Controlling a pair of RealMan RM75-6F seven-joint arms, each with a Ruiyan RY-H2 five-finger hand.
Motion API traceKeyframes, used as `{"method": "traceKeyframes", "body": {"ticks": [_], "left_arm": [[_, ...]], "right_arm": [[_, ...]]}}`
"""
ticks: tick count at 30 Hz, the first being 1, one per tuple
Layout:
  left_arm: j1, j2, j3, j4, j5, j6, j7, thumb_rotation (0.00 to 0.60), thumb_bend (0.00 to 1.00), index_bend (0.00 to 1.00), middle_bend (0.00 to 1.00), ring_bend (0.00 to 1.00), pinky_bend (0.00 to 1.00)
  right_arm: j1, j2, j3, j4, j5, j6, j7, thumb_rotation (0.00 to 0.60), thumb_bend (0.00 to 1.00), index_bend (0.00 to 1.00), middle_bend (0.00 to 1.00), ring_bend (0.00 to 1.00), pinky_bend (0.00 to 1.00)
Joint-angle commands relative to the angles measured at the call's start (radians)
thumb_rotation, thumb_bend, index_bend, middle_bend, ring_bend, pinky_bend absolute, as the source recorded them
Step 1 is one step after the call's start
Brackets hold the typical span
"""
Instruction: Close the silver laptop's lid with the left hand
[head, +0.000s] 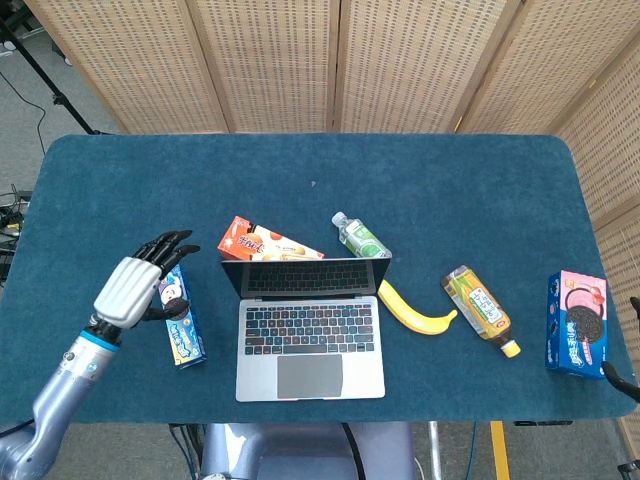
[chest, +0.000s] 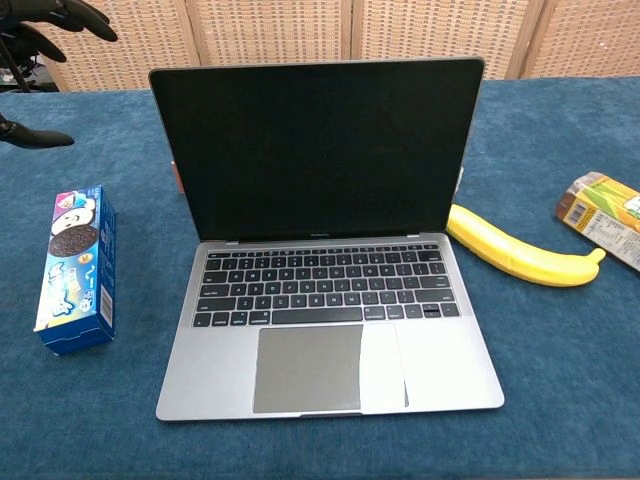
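Head view: the silver laptop (head: 310, 327) sits open on the blue surface (head: 300, 180), near its front edge, with the lid (head: 305, 276) raised and the keyboard facing the robot. The left hand (head: 140, 282) hovers to the left of the laptop, above the far end of a blue cookie box (head: 180, 316) that lies lengthwise on the surface. The fingers (head: 168, 245) are spread wide and hold nothing; they point away from the robot, toward the far side of the surface. The hand does not touch the laptop. Just behind the lid lie an orange snack box (head: 262, 241) and a clear bottle with a green label (head: 360, 238), the bottle nearer the laptop's right rear corner. To the right of the laptop lies a banana (head: 414, 311), then a tea bottle (head: 480, 309), then a second blue and pink cookie box (head: 577, 322) near the right edge of the surface. Of the right hand, only parts of two dark fingers show at the frame's right edge; its state cannot be told.

Chest view: the laptop (chest: 325, 290) fills the centre, its dark screen (chest: 315, 150) upright. The left hand's dark fingers (chest: 70, 15) show at the upper left corner, well apart from the lid and apart from one another. The blue cookie box (chest: 75, 265) lies to the left of the laptop, the banana (chest: 520, 250) to its right, and the tea bottle (chest: 605, 215) beyond the banana.
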Motion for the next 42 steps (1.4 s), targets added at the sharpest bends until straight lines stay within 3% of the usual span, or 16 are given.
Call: {"method": "traceKeyframes", "body": {"ticks": [1,11,26,37,42], "left_arm": [[-0.03,0.015,-0.019,-0.024,-0.037,-0.039,0.001,0.6,0.19,0.2,0.11,0.09,0.19],[-0.119,0.066,-0.078,-0.071,-0.126,-0.144,-0.03,0.6,0.19,0.2,0.11,0.09,0.19],[-0.226,0.116,-0.118,-0.094,-0.265,-0.317,-0.116,0.6,0.19,0.2,0.11,0.1,0.19],[-0.268,0.114,-0.118,-0.103,-0.306,-0.345,-0.123,0.6,0.19,0.24,0.13,0.18,0.19],[-0.272,0.112,-0.116,-0.11,-0.315,-0.338,-0.126,0.6,0.19,0.29,0.19,0.24,0.21]], "right_arm": [[-0.002,0.001,0.001,-0.001,0.002,-0.001,-0.005,0.6,0.24,0.06,0.0,0.0,0.0],[-0.003,-0.002,0.007,0.002,0.009,-0.005,-0.014,0.6,0.24,0.06,0.0,0.0,0.0],[-0.002,-0.004,0.009,-0.001,0.009,-0.012,-0.03,0.6,0.24,0.06,0.0,0.0,0.0],[-0.005,-0.004,0.012,-0.001,0.008,-0.01,-0.029,0.6,0.24,0.06,0.0,0.0,0.0],[-0.005,-0.004,0.012,-0.001,0.006,-0.01,-0.029,0.6,0.24,0.06,0.0,0.0,0.0]]}}
